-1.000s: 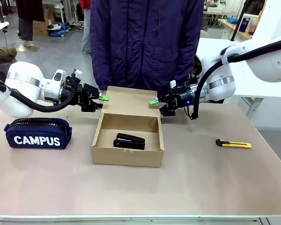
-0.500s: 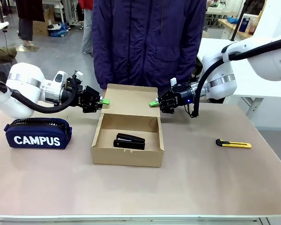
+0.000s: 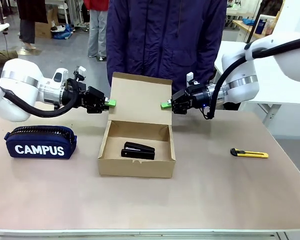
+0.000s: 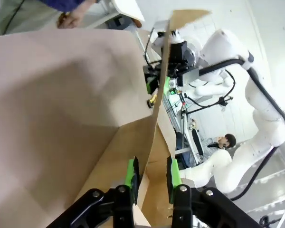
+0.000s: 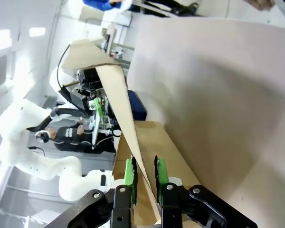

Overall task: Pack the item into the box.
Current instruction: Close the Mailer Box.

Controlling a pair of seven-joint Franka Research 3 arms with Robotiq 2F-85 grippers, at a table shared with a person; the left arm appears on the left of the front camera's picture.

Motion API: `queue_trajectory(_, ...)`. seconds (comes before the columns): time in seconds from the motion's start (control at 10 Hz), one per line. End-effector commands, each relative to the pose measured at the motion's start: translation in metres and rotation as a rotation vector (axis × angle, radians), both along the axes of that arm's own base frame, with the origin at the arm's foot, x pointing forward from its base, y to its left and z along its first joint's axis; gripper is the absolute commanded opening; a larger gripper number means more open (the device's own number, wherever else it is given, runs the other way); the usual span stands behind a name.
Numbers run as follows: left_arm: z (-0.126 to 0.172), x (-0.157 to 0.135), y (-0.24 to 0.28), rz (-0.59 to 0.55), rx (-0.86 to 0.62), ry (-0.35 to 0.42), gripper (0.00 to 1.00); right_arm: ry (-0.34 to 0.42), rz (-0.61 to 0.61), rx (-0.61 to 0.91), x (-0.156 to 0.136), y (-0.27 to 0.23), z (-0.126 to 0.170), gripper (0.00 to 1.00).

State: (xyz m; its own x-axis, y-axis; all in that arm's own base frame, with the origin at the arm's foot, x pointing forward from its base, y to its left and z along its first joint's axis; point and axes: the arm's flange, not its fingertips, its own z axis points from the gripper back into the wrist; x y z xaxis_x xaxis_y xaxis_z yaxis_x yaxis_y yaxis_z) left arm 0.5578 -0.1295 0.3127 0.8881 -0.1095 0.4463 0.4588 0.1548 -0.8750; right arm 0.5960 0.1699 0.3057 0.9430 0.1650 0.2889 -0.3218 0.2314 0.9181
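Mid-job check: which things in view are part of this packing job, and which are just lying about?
In the job:
black stapler, lying inside the cardboard box
the box's lid flap, standing up
left gripper and right gripper, each pinching a side edge of that flap

Lying about:
navy CAMPUS pencil case, left of the box
yellow-and-black utility knife, to its right

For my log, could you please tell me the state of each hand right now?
Left hand: closed, pinching the lid flap at its side edge.
Right hand: closed, pinching the lid flap at the opposite edge.
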Motion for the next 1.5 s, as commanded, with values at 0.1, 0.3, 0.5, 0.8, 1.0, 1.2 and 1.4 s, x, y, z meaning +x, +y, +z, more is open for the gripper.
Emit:
queue_trajectory(0.1, 0.007, -0.034, 0.003, -0.014, -0.005, -0.211, 0.34, -0.243, -0.007, 0.080, -0.021, -0.002, 0.002, 0.24)
queue_trajectory(0.3, 0.009, -0.041, -0.001, 0.028, 0.029, -0.318, 0.34, -0.406, 0.042, 0.088, -0.030, -0.001, 0.000, 0.24)
queue_trajectory(0.5, 0.011, -0.046, -0.004, 0.100, 0.055, -0.364, 0.34, -0.562, 0.093, 0.127, -0.040, -0.006, 0.000, 0.24)
queue_trajectory(0.8, 0.013, -0.060, -0.003, 0.067, 0.054, -0.405, 0.34, -0.738, 0.142, 0.203, -0.060, -0.010, 0.005, 0.24)
queue_trajectory(1.0, 0.016, -0.071, -0.004, 0.004, 0.050, -0.422, 0.34, -0.779, 0.132, 0.210, -0.070, -0.010, 0.007, 0.24)
queue_trajectory(1.2, 0.021, -0.087, -0.005, -0.043, 0.039, -0.474, 0.34, -0.770, 0.130, 0.190, -0.070, -0.008, 0.007, 0.24)
queue_trajectory(1.4, 0.018, -0.074, -0.009, -0.021, 0.052, -0.421, 0.34, -0.751, 0.163, 0.188, -0.065, -0.009, 0.007, 0.24)
